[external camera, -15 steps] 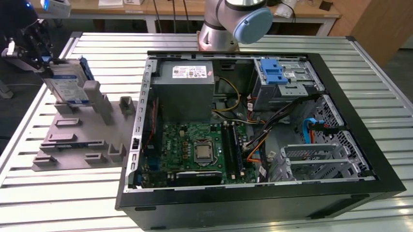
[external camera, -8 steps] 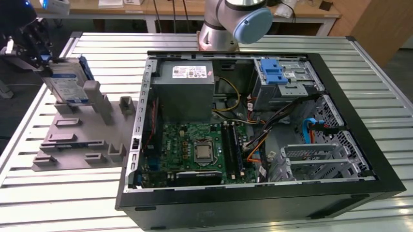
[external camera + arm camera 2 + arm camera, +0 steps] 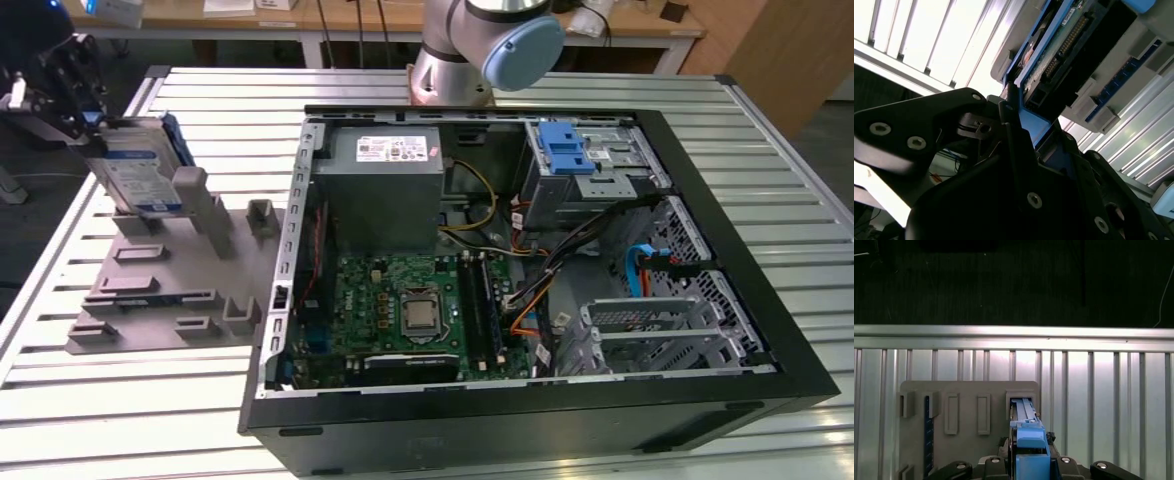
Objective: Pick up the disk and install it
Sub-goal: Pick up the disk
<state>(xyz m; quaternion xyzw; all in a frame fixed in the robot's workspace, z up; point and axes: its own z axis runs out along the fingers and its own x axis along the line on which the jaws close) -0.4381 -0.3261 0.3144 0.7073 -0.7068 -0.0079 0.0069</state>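
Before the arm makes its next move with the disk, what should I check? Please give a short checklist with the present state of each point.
1. Gripper closed on the disk: ok, the jaws stand on both sides of its blue bracket.
2. Disk free of the grey holder: cannot tell; in the first wrist view its far end meets the holder.
3. Computer case open: ok, the inside is exposed.
4. Bay under the blue latch empty: cannot tell.
5. Black cables away from that bay: not ok, they run close beside it.
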